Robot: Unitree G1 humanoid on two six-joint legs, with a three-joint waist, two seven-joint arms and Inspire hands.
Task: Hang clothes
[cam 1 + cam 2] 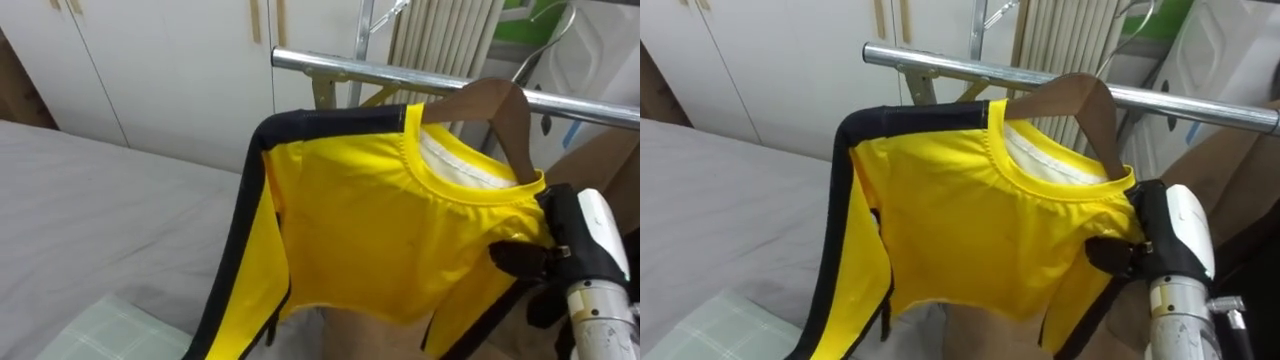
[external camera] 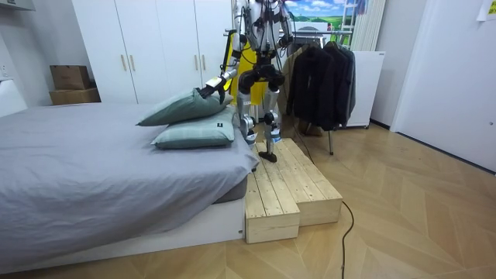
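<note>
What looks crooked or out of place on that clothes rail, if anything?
The yellow shirt sits askew: its wooden hanger tilts, one shoulder up by the metal rail, the other sloping down to the right hand, which pinches the fabric. Whether the hook is on the rail, I cannot tell.

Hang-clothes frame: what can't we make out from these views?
1. Hook of the wooden hanger: in the eye views it is lost in the clutter behind the rail, so I can't tell whether it is on or off.
2. A sleeve end of the yellow shirt: cut off by the eye views' bottom edge.
3. Hanger end by the right robot hand: covered by shirt cloth.
4. Room view: the shirt is too small and partly behind the robot.
</note>
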